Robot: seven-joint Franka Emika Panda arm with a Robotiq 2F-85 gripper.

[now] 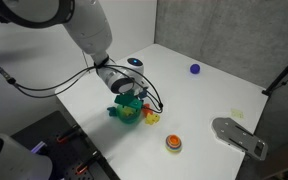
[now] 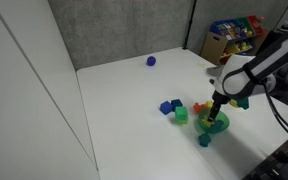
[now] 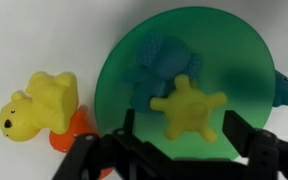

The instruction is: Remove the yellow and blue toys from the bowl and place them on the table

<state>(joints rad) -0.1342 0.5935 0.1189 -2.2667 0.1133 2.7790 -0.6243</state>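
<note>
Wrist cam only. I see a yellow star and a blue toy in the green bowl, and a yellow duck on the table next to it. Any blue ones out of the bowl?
Observer: Yes. In an exterior view, blue pieces lie on the table beside the bowl, outside your frame.
Operator: Anything else close by?
Observer: A round orange-red piece lies on its own, roughly between the bowl and a grey metal plate.
Operator: Anything farther out?
Observer: A dark blue ball sits alone far across the table; it shows in both exterior views.
</note>
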